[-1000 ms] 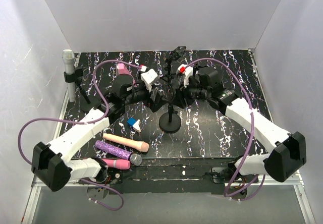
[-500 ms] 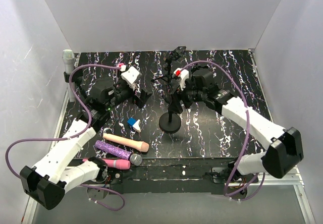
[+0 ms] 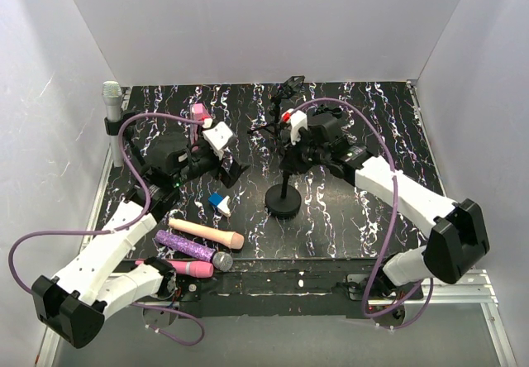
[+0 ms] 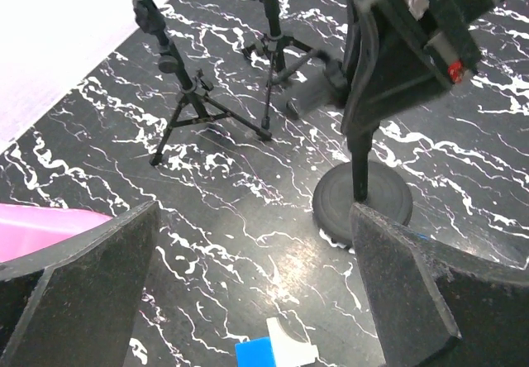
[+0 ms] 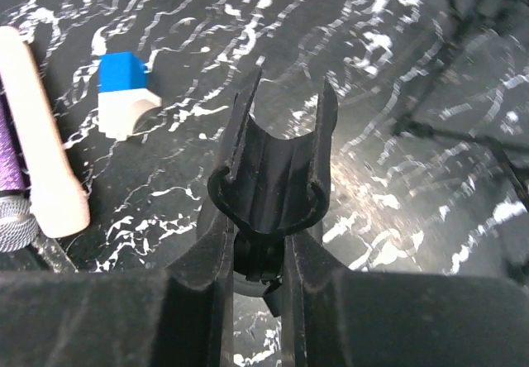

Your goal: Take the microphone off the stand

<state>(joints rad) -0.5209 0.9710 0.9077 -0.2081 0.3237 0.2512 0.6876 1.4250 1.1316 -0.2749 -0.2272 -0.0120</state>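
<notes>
A black round-base stand (image 3: 283,202) is near the middle of the table, and its U-shaped clip (image 5: 274,171) holds nothing. My right gripper (image 3: 288,162) (image 5: 259,247) is shut on the stand's neck just under the clip. My left gripper (image 3: 232,169) (image 4: 256,301) hangs open left of the stand, with nothing between its fingers; the stand's base (image 4: 362,202) lies ahead of it. A silver microphone (image 3: 111,102) sits upright in a clip stand at the far left edge. Peach (image 3: 207,234), purple glitter (image 3: 186,246) and pink (image 3: 183,266) microphones lie at the front left.
A blue and white block (image 3: 219,203) (image 4: 277,352) lies between my left gripper and the loose microphones. Two thin tripods (image 4: 188,107) (image 4: 269,53) stand behind the stand, one with a phone holder (image 3: 291,83). A pink object (image 3: 199,112) sits at the back left. White walls enclose three sides.
My left arm has pulled back to the left, away from the stand, staying open. My right gripper has closed on the stand's neck, and the stand has shifted slightly right and forward.
</notes>
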